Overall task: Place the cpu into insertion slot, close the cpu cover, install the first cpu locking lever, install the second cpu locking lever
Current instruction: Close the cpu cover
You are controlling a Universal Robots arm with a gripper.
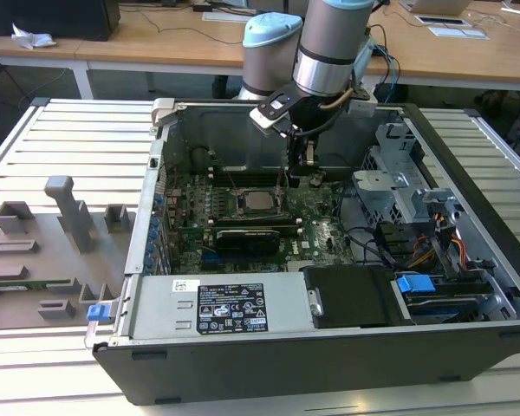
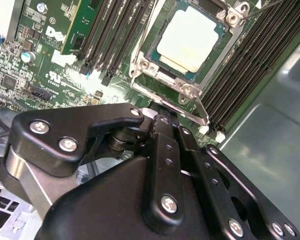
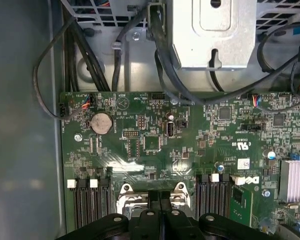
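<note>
Hand [image 1: 299,176] near cpu [image 1: 258,203] — lying flat.

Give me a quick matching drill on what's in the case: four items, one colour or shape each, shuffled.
Items:
1. cpu
2. cpu cover
3. coin cell
4. gripper

Descriptions:
A. round, silver
B. black, with screwed links
C. pale square top
D. grey metal frame with a window

Pairs: 1-C, 2-D, 3-A, 4-B.

A pale slatted metal table [image 1: 69,130] stands before light wooden desks [image 1: 156,39] over a dark floor [image 1: 26,87].
</note>
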